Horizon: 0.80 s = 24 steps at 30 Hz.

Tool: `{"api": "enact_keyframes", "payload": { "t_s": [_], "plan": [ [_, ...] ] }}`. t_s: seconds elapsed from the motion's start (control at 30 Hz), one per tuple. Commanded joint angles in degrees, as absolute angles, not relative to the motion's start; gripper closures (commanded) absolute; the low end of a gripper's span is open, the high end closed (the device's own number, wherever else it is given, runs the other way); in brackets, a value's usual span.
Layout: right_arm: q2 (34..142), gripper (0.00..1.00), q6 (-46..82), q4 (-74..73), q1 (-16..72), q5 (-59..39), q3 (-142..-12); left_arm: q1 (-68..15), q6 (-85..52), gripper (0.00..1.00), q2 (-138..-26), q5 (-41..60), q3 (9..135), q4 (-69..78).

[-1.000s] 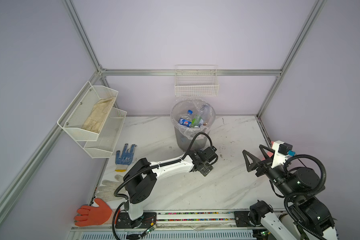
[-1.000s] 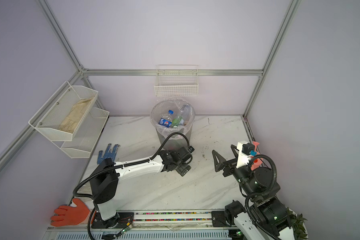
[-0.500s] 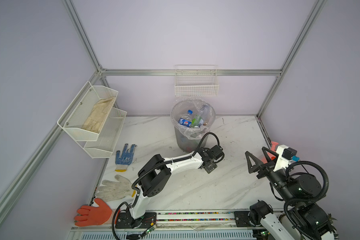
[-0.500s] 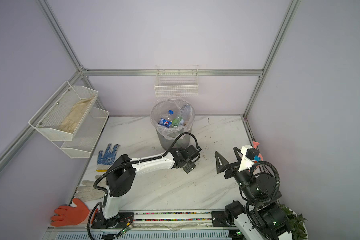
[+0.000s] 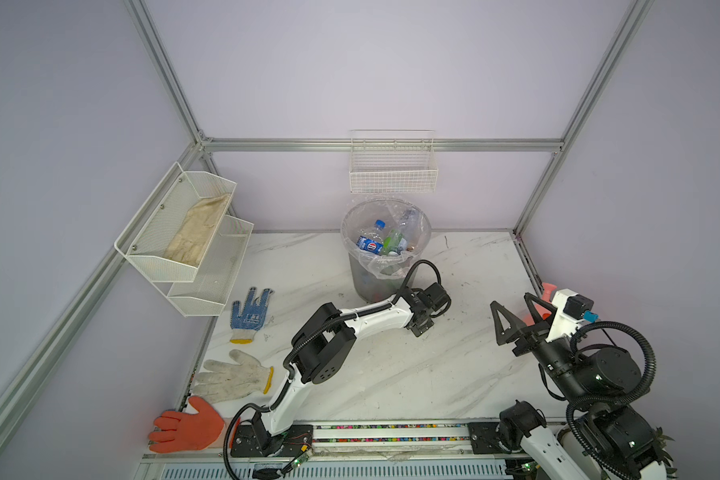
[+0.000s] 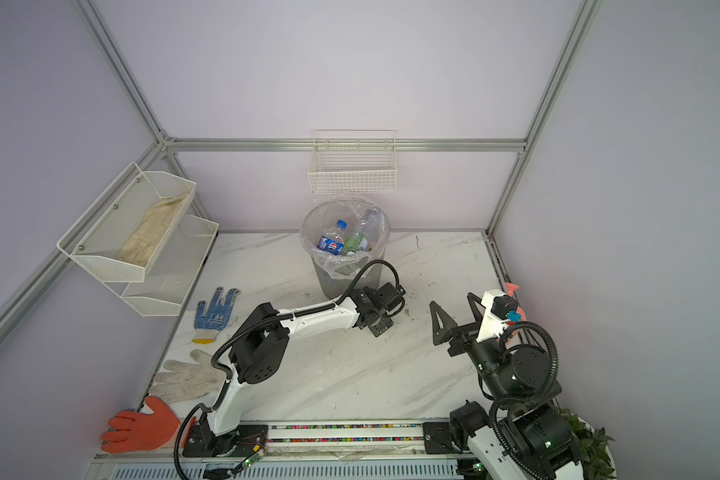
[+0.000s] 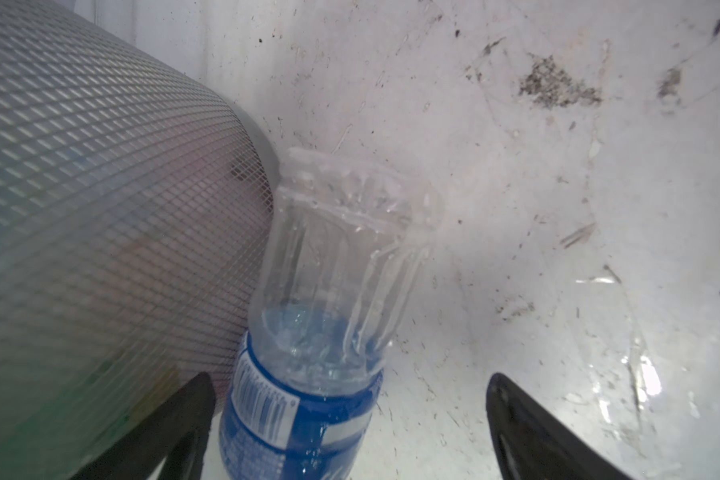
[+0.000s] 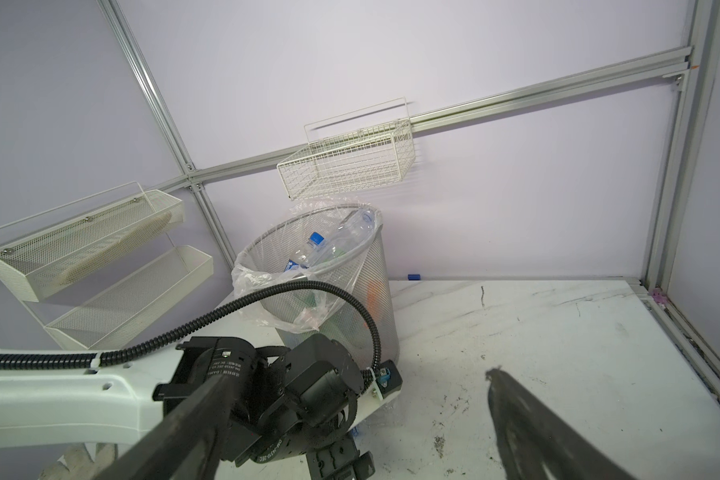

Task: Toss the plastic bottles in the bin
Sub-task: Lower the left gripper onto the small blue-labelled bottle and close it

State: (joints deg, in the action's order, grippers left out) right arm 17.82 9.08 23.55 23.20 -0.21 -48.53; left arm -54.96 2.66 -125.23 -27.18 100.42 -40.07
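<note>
Pick-up step: left gripper (image 7: 349, 384) gapes wide, empty, jaws either side of a blue-label bottle (image 7: 329, 270) lying on the table (image 7: 558, 208) against the bin (image 7: 100, 187) foot; next: close, lift, drop it in; right gripper (image 5: 510, 301) spread, empty, well apart.

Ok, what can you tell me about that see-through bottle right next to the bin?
The bottle is clear plastic with ribs along its body and a blue label with a white barcode patch. It seems to lie on the dirty white table, its side against the mesh wall of the bin. Its cap is out of view. The left tool is open, a finger on either side, not squeezing it.
</note>
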Motion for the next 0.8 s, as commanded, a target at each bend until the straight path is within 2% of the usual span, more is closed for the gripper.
{"api": "enact_keyframes", "payload": {
  "t_s": [0.0,0.3,0.53,0.6,0.77],
  "plan": [
    [18.13,0.03,7.95,21.80,23.46,1.15,-48.25,-54.15,4.13,0.00,-125.20,-25.27,106.24,-41.02],
    [18.18,0.03,7.63,21.71,23.41,0.55,-48.16,-54.16,3.26,0.04,-126.20,-17.47,106.00,-43.06],
    [18.11,0.03,7.57,21.76,23.44,0.53,-48.16,-54.74,1.93,0.13,-126.59,-13.80,105.43,-44.47],
    [17.95,0.03,7.56,21.71,23.44,0.61,-48.16,-54.93,1.85,0.18,-126.58,-13.55,104.76,-44.55],
    [17.32,0.03,7.57,21.71,23.40,0.92,-47.99,-55.18,1.33,0.39,-126.36,-13.40,103.89,-44.97]
  ]
}}
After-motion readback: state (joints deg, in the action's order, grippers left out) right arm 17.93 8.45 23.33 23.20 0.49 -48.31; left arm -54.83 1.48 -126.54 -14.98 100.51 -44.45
